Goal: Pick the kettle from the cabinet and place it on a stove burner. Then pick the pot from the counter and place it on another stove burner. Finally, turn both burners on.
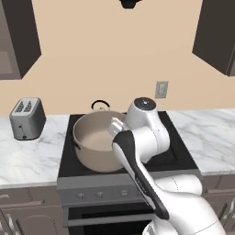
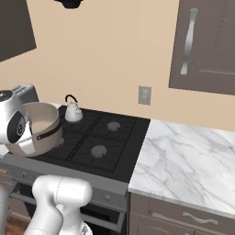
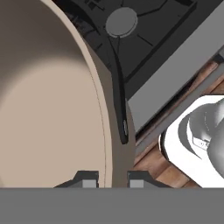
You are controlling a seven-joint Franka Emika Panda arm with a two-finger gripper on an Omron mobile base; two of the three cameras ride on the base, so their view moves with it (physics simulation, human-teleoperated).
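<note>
Hand view: pot (image 3: 48, 109) rim wall pinched between the two tips, claw (image 3: 113, 178) nearly closed on it, one tip inside, one outside. Pot over the front-left corner of the cooktop (image 2: 114, 142), kettle (image 2: 72, 111) on the back-left burner just behind. Front-left burner looks behind and to the right of the pot; short shift that way likely, then straight down.

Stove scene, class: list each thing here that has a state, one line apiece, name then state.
pot: upright, over the stove's front left, rim between the fingertips
gripper: shut on the pot's rim
kettle: upright on the back left burner
cabinet: door closed
toaster: upright on the counter, slots empty
</note>
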